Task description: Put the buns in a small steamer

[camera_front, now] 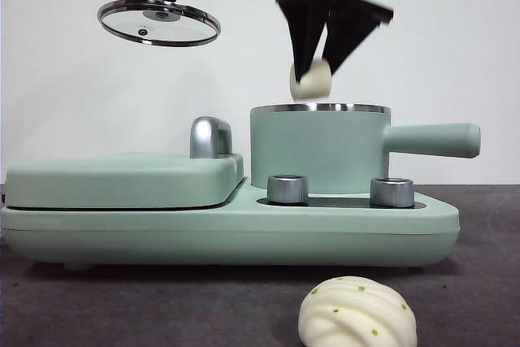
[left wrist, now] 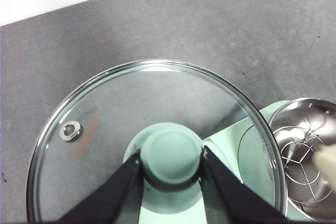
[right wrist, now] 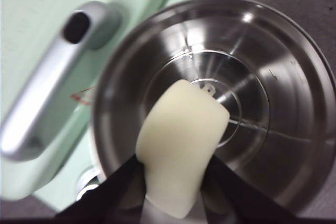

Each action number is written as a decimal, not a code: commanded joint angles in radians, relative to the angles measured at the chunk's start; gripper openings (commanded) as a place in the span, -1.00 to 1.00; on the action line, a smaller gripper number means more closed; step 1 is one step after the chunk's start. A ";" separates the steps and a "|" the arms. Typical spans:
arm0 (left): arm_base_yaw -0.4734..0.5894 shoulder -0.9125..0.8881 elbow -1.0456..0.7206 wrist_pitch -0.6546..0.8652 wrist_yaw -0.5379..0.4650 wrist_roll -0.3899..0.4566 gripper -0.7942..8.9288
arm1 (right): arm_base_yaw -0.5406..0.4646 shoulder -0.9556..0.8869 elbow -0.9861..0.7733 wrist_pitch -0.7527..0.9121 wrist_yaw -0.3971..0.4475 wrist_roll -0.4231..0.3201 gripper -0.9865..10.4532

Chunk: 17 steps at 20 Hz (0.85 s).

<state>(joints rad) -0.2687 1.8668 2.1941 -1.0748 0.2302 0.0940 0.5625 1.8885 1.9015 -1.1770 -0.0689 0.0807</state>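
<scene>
Right gripper (camera_front: 318,71) clamped on the smooth roll (camera_front: 309,80), hanging it just above the steamer (camera_front: 317,152), mouth wide open below. Left gripper (left wrist: 170,167) pinches the knob (left wrist: 172,155), holding the lid (camera_front: 159,22) high and off to the left. Pleated bun (camera_front: 357,313) sits on the near table, well clear of the pot. These buns look soft and light, so a gentle squeeze across the middle should do; too hard and they dent. The wrist view is blurred, the roll hides the pot's centre, and the pleated bun is cut off at the frame's edge.
</scene>
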 commanded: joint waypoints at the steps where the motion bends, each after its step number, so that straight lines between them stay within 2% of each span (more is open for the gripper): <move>1: -0.003 -0.008 0.040 0.018 0.002 0.018 -0.81 | 0.002 0.060 0.031 0.030 -0.016 -0.025 -0.59; 9: -0.003 -0.008 0.040 0.010 0.002 0.026 -0.81 | 0.002 0.166 0.031 0.060 -0.008 -0.045 -0.58; 12: -0.003 -0.008 0.040 0.011 0.002 0.029 -0.81 | 0.002 0.167 0.031 0.056 -0.006 -0.044 -0.27; 17: -0.003 -0.007 0.040 0.012 0.002 0.029 -0.81 | -0.005 0.167 0.031 0.055 -0.007 -0.039 -0.01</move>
<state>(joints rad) -0.2687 1.8668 2.1941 -1.0817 0.2302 0.1123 0.5533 2.0354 1.9041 -1.1236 -0.0776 0.0483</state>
